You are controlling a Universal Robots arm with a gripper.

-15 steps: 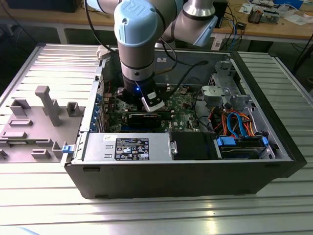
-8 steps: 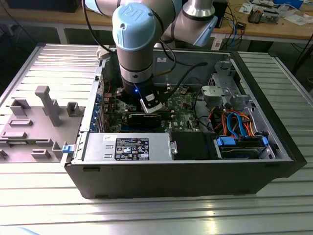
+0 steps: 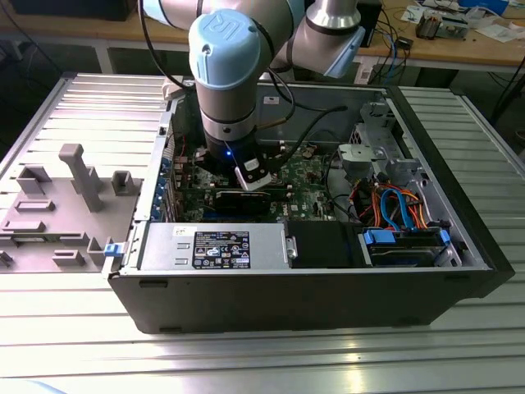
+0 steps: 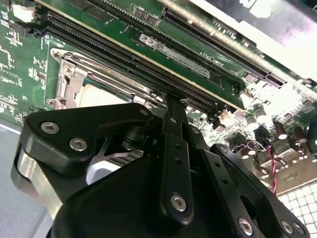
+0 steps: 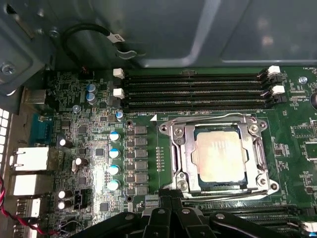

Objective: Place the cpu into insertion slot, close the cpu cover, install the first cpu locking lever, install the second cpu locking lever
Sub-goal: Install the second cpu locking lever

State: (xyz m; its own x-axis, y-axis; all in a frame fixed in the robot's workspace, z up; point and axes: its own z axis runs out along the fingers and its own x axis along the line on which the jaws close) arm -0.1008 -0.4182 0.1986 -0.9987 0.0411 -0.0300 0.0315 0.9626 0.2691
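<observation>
Black gripper (image 5: pixel 171 210) linkage sat closest to the lens in both wrist views, its fingers (image 4: pixel 174 148) drawn narrow together with nothing seen between them, tips just beside the near edge of the insertion slot (image 5: pixel 262 186). Cpu (image 5: pixel 221 155) lay seated in that slot, silver-grey top facing up with faint smears on it. Cpu cover (image 5: pixel 181 157) appeared down around the chip, its window framing the metal top. Thin wire levers (image 5: pixel 225 116) ran along the frame edges; whether they were latched could not be told. Black memory slots (image 5: pixel 195 90) with white end clips ran beyond the socket on the green motherboard (image 5: pixel 94 148). In the exterior view the arm (image 3: pixel 230 74) reached down into the open computer case (image 3: pixel 279 300), which rested on a ribbed metal table (image 3: pixel 246 361); a grey fixture tray (image 3: pixel 57 205) lay at the exterior view's left
</observation>
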